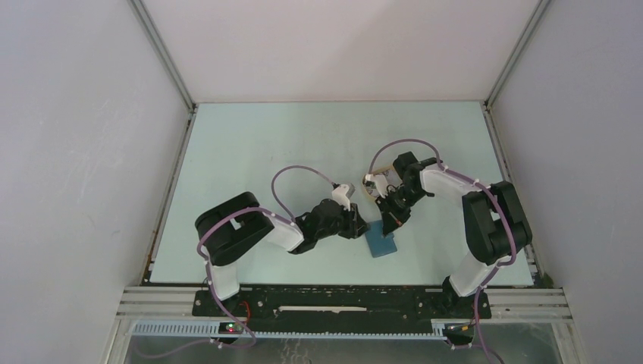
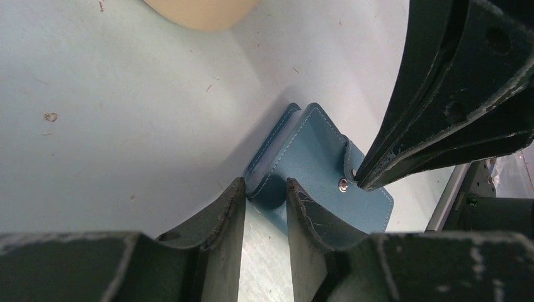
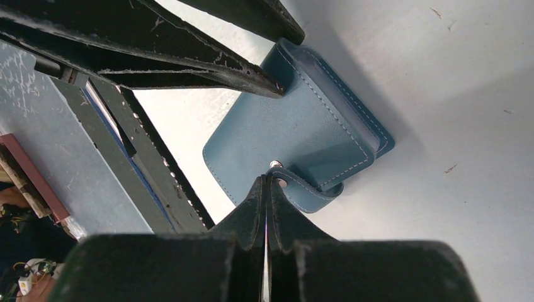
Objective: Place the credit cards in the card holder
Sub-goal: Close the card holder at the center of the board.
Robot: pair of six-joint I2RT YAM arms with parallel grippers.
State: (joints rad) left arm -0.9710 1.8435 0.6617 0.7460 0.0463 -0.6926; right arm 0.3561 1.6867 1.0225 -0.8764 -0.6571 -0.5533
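The wallet point(image 1: 381, 243) lies shut on the table point(image 1: 250, 144), near the front, btw the two arms. The snap point(image 2: 343, 184) is undone, but no card can go in yet. I can't see the cards in any view. The tray point(image 2: 201, 12) sits just behind, and its rim and part of its inside show.

L gripper point(image 2: 264, 189) is partly open & has one end of the wallet btw its fingers point(image 2: 220, 214). Both fingers touch the sides, so it looks like a hold. R gripper point(image 3: 267, 181) is closed all the way. Its tips are pressed together right at the snap, against the little tab point(image 3: 308, 192). Can't tell if a bit of tab is pinched.

Step now, I think: pull the tab clear & open the flap. To do it well:
- L should hold firm & press the wallet flat so it can't slide or lift.
- R should get its thin tip under the tab edge, then lift up & away from the snap, slow.
- If the whole wallet comes up w/ it, stop & press down more w/ L.
- Don't pull sideways, as the tab could slip off.
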